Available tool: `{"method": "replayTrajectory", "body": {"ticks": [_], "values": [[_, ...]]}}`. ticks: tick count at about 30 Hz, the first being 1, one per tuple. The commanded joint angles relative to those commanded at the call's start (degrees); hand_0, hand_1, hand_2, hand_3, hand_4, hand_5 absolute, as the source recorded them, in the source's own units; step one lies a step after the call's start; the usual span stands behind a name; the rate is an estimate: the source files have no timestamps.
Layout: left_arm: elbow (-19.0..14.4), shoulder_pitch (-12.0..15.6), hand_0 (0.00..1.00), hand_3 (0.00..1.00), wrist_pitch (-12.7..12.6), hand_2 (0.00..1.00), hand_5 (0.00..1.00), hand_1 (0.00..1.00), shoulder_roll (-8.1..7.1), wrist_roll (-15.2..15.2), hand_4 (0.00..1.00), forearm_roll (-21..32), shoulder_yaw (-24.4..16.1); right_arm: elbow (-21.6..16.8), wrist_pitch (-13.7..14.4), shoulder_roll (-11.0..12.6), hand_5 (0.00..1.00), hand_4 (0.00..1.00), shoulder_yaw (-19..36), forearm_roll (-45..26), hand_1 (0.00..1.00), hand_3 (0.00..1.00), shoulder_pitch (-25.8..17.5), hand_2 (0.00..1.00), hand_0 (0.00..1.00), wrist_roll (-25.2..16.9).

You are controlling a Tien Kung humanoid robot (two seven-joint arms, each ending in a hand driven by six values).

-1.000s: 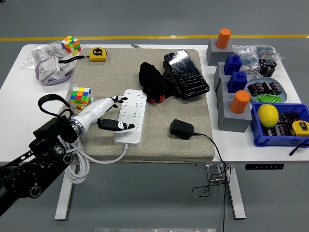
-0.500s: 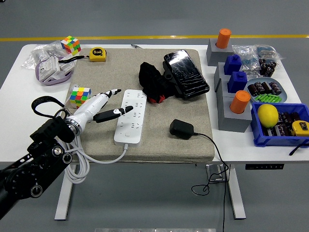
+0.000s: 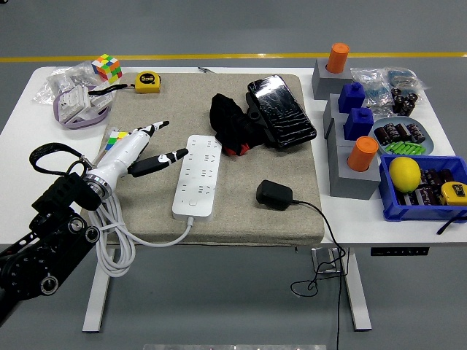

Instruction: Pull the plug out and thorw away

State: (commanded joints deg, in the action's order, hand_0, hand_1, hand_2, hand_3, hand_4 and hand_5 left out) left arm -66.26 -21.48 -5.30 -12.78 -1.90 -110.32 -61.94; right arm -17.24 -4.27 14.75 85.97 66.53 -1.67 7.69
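The left hand is open, with its fingers stretched out and spread apart, and it holds nothing. It is over the left part of the grey mat, just left of the white power strip, and I cannot tell if the thumb tip touches the strip's edge. The hand partly covers a coloured puzzle cube that lies under it. The black arm comes in from the lower left corner.

The plug, a black adapter, is not in the strip. It lies on the mat to the right of the strip, well apart from the hand, and its thin black cable goes over the table's near edge. The strip's thick white cord hangs in loops at the left front of the table.

Further back on the mat there are a black cloth and a black phone-like case. At the far left lie a second cube and a yellow tape measure. At the right side a blue bin holds a lemon
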Motion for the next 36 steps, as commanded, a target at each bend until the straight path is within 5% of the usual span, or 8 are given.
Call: {"method": "replayTrajectory", "body": {"ticks": [4, 36], "values": [[0.3, 0.4, 0.998, 0.998, 0.1, 0.998, 0.628, 0.998, 0.25, 0.0, 0.998, -0.2, -1.2, 0.0, 0.0, -0.1, 0.507, 0.967, 0.1, 0.0, 0.652, 0.568, -0.2, 0.668, 0.566, 0.0], [0.6, 0.8, 0.998, 0.998, 1.4, 0.998, 0.61, 0.998, 0.72, -0.8, 0.998, -0.8, -3.5, 0.0, -0.1, -0.4, 0.507, 0.967, 0.7, 0.0, 0.652, 0.568, -0.2, 0.668, 0.566, -0.1]]}}
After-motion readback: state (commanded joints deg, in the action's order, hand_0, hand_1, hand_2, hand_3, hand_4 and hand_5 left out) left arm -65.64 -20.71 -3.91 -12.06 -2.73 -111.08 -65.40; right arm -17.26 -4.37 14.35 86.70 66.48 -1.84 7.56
